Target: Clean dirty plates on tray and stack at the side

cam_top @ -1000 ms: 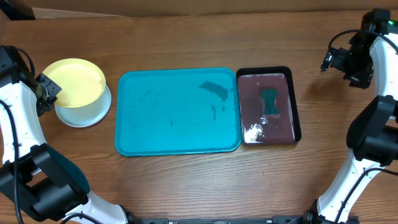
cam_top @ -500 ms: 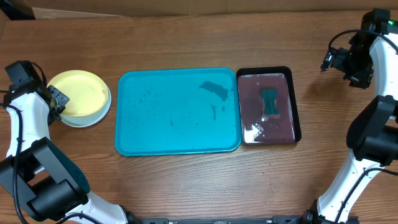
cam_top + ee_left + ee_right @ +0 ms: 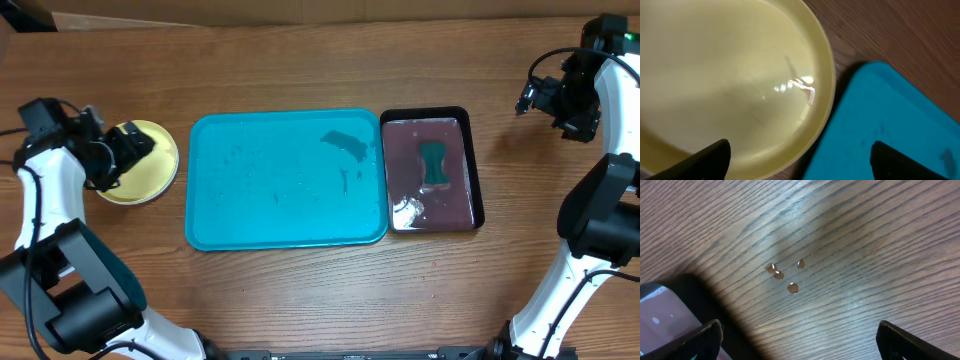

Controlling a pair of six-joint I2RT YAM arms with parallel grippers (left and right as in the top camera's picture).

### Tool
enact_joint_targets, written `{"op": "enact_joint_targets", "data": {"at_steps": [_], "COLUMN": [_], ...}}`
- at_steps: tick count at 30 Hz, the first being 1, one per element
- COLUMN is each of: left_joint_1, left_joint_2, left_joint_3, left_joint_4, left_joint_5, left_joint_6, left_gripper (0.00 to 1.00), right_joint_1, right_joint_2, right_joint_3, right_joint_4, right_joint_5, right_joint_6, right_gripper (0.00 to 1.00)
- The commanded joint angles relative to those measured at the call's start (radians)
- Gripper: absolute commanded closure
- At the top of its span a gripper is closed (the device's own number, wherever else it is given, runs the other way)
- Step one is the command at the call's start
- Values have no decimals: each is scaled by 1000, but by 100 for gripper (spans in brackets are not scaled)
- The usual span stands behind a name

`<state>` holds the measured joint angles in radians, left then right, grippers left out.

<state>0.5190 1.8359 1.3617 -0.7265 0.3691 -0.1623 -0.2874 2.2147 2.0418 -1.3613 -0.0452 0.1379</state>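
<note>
"Overhead, where did the plates sit?"

"Off the tray point(image 3: 280, 205), which held none. The yellow-green plate point(image 3: 152, 178) lay at the left of the frame on the table point(image 3: 300, 300), just beside the tray's left rim. Whether the other two were under it, I couldn't tell."

"And the arms?"

"The left gripper point(image 3: 128, 150) hung right over that plate, fingers spread wide, nothing pinched. The right gripper point(image 3: 800, 341) was at the upper right, equally spread and empty, above the wood near the black tray point(image 3: 476, 170) with the sponge point(image 3: 433, 163) in it."

"What worried you?"

"The left fingers looked close to the plate. The plate seemed glossy, likely slick. I reckoned a careless sideways pull could hook its rim and shove it against the tray, or tip it."
</note>
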Motion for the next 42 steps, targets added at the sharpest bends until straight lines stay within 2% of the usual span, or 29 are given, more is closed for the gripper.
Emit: {"op": "enact_joint_targets", "data": {"at_steps": [1,3,5,16,29,37,42], "left_joint_1": [-63,-95,-127,-251,-253,-253,-253], "left_joint_2": [8,8,8,8,8,8,8], "left_joint_3": [2,2,2,2,2,2,2], "left_joint_4": [-46,-63,-71,-70,-69,-69,-69], "left_joint_5": [122,121,118,117,117,117,117], "left_joint_6": [92,104,103,103,103,103,103], "left_gripper": [13,12,0,0,0,0,0], "right_joint_1": [-1,-1,-1,-1,2,90,174], "right_joint_2": [-27,-27,-27,-27,-30,-187,-372], "right_joint_3": [12,12,12,12,11,11,11], "right_joint_4": [3,3,3,3,10,14,14], "right_joint_5": [0,0,0,0,0,0,0], "right_joint_6": [5,5,5,5,5,5,5], "right_gripper": [0,0,0,0,0,0,0]}}
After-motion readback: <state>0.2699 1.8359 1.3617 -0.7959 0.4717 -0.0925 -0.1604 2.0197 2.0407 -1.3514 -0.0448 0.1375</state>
